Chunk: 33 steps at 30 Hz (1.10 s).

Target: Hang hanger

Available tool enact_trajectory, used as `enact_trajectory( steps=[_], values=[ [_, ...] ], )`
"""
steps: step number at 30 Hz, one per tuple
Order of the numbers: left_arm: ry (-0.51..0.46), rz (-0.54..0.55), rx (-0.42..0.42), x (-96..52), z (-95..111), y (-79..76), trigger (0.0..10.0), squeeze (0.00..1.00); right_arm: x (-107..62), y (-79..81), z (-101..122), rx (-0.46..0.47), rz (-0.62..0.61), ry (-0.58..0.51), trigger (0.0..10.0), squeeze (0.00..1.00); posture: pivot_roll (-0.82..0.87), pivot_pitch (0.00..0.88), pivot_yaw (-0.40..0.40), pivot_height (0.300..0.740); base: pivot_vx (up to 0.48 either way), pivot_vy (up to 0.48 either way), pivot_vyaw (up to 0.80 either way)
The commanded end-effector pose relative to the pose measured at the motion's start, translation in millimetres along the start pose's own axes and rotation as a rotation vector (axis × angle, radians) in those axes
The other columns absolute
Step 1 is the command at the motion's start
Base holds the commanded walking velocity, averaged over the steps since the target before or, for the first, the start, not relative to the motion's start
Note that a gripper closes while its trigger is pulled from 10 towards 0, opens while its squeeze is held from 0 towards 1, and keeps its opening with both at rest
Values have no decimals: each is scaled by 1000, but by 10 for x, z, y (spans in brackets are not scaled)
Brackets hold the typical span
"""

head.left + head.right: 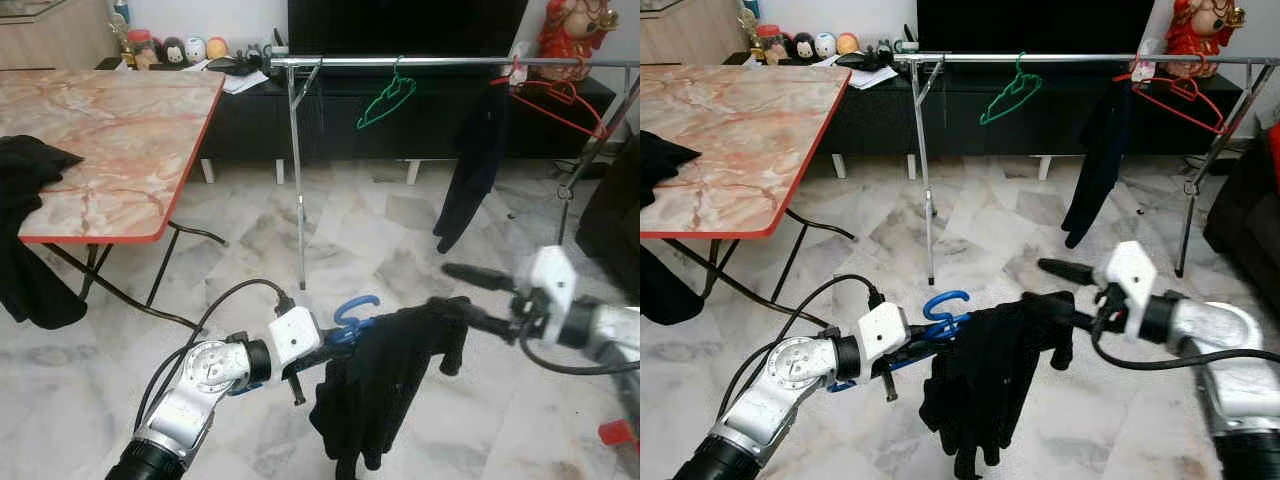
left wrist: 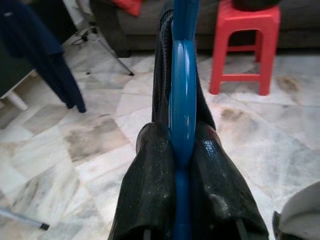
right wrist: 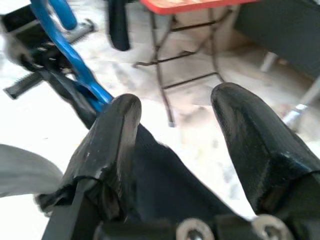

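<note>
Your long silver clothes rail (image 1: 450,62) is standing beyond the marble-topped table's (image 1: 110,130) right edge. Your left gripper (image 2: 182,165) is pinching the blue plastic hanger (image 1: 940,318) draped with a black garment (image 1: 990,385) above the floor, well short of the rail. Your right gripper (image 3: 175,125) is spreading its fingers (image 3: 112,145) over the garment's shoulder.

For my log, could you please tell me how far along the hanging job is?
Done: the black garment is draped on the blue hanger. In hand: the left tool grips the hanger; the right tool is open beside the garment. Left: hooking it on the rail.
</note>
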<state>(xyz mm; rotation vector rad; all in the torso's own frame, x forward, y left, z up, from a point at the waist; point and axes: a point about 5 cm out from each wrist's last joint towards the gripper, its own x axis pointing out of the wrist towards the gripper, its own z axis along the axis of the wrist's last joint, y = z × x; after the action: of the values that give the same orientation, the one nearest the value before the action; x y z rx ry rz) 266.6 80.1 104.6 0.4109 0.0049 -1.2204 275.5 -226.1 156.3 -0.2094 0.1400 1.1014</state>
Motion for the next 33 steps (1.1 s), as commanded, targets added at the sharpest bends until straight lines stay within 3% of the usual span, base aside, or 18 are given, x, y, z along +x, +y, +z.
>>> enact_trajectory(
  steps=[1,6,19,33],
  values=[
    [-56,-24,48,26,138,40,10000,0,24,5,19,7,40,-4,10000,0,-25,0,-33,740,0,0,0],
    [-43,-105,59,38,125,-40,10000,0,138,152,-116,18,227,83,10000,0,-21,0,-59,740,0,0,0],
    [67,-165,40,-50,-66,-45,10000,0,55,77,-157,-45,393,274,10000,0,-25,0,-103,740,0,0,0],
    [59,-188,35,-38,-48,-61,10000,0,110,121,-297,-38,460,323,10000,0,-22,0,-113,740,0,0,0]
  ],
)
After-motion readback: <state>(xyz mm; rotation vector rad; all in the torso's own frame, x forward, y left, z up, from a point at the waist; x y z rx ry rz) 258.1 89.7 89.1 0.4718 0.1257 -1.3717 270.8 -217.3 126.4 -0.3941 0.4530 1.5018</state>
